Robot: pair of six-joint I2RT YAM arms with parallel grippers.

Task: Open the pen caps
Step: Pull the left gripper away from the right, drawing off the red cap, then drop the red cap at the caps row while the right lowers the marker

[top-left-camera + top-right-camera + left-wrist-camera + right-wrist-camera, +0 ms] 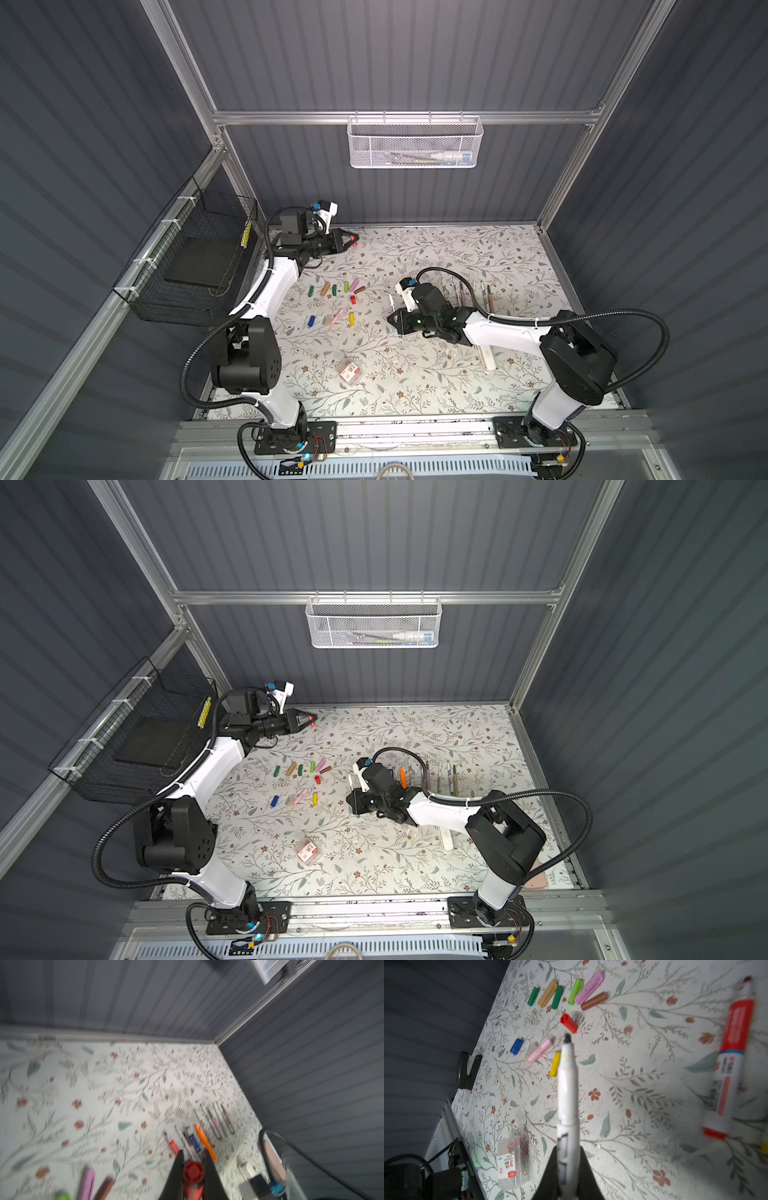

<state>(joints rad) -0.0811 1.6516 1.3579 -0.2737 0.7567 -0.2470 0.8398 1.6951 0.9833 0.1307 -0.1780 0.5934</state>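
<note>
**Pen caps: two loose rows on the table, one red cap gripped**

Pen caps (pixel 557 997) lie loose on the floral table cover (pixel 415 386). All are on the far side of the paper-clip box (pixel 350 369), toward the back wall.

- Row farthest from the box: six caps side by side, in order green, tan, green, lime, pink, brown. Several touch their neighbours.
- Loose red cap (pixel 569 1023): alone, just on the box side of that row.
- Row nearer the box: blue, then a pale translucent cap touching a pink one, then yellow.

Held red cap (pixel 193 1169) is pinched between the jaws of the left gripper (pixel 352 238). That gripper hangs well beyond the box, past both rows, close to the back wall on the left in both top views. The left wrist view is blurred, but the cap's round end shows plainly between the jaws.

Right gripper (pixel 568 1149) is clamped on a white marker (pixel 568 1095). The marker is uncapped, with its dark tip exposed and its barrel projecting past the fingertips. In both top views this gripper sits beyond the box and to its right, apart from the caps.

Slim pens (pixel 446 777) lie in a row farther right of the box than the right gripper, around the middle of the table. An orange pen (pixel 402 777) lies on the box side of that row. A red-labelled marker (pixel 729 1068) lies flat on the cover near them.
</note>
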